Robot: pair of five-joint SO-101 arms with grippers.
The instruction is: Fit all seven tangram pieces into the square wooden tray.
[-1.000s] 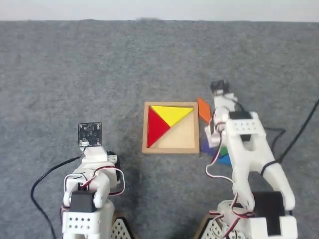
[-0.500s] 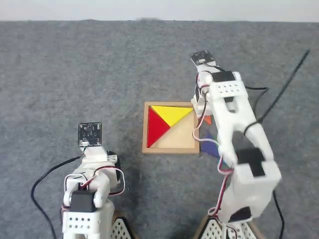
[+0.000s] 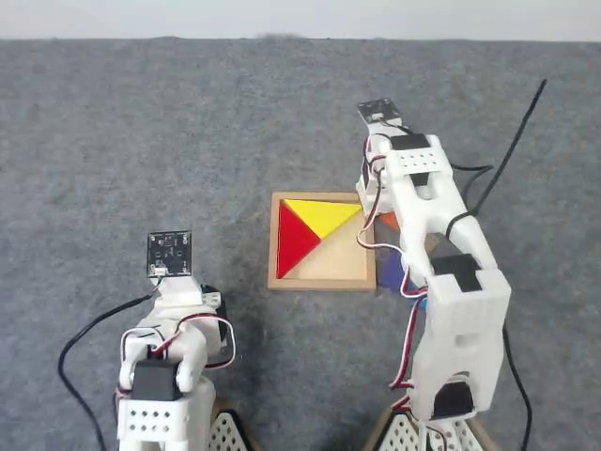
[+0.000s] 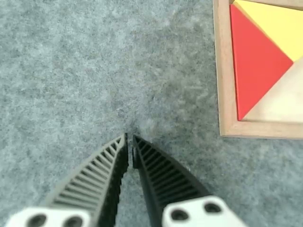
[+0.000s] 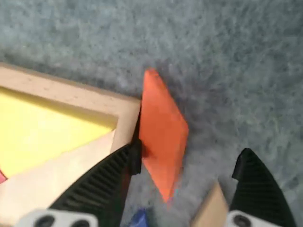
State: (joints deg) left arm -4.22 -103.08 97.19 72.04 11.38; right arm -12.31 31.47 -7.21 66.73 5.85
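Observation:
The square wooden tray (image 3: 319,280) holds a yellow triangle (image 3: 324,215) and a red triangle (image 3: 295,241); the rest of its floor is bare. My right arm (image 3: 413,183) stretches over the tray's far right corner. In the right wrist view my right gripper (image 5: 189,156) is open and straddles an orange parallelogram (image 5: 162,135) that lies on the carpet against the tray's corner (image 5: 127,105); one finger (image 5: 113,172) hangs over the tray rim. My left gripper (image 4: 129,140) is shut and empty over the carpet, left of the tray (image 4: 220,71).
Grey carpet covers the table. More pieces lie right of the tray under my right arm: a sliver of orange (image 3: 388,225) and blue-purple ones (image 3: 389,272). A blue tip (image 5: 140,218) and a tan piece (image 5: 212,208) show near my right gripper. My left arm (image 3: 169,329) rests at the near left.
My right arm has swung from a folded pose beside the tray out toward the tray's far right corner, now covering most of the orange piece. The left arm has stayed still.

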